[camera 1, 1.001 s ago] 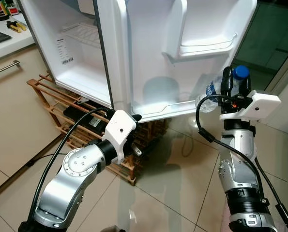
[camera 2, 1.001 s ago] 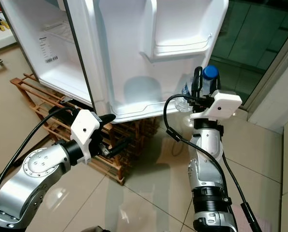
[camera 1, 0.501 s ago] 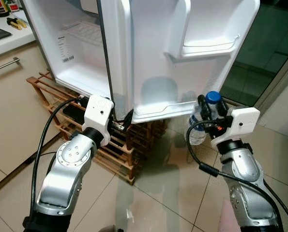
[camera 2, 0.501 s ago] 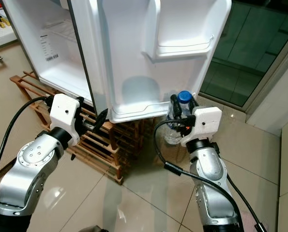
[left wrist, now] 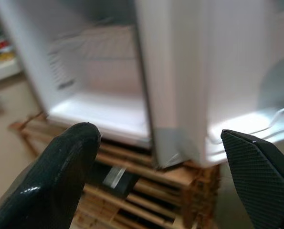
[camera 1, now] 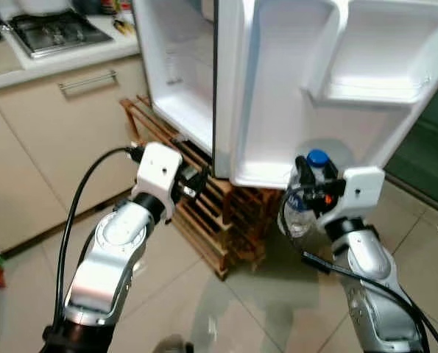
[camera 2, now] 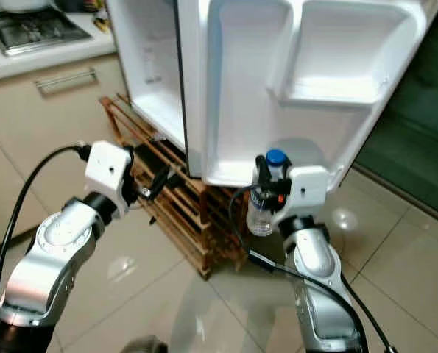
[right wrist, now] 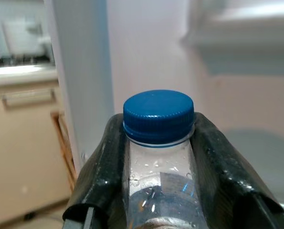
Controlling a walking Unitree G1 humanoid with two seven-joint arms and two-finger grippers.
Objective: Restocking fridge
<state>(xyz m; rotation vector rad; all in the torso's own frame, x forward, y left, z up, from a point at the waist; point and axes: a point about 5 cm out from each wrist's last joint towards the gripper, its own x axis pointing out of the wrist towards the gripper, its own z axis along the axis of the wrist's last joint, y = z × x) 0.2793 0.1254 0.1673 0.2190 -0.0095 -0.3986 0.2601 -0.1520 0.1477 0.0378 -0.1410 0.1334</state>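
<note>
The fridge door (camera 1: 292, 88) stands open, its shelves bare, so nothing is stocked yet. The right tool (camera 2: 266, 187) clamps the water bottle (camera 2: 263, 206) (blue cap up) just below the door's lowest shelf, forearm raised. The left tool (left wrist: 156, 181) gapes wide, empty, near the door's edge.

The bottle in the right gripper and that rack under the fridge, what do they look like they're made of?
The bottle: clear plastic by the look, see-through with droplets inside, with a matte ridged blue cap. The rack: apparently wood, reddish-brown slats, though blur hides any grain.
</note>
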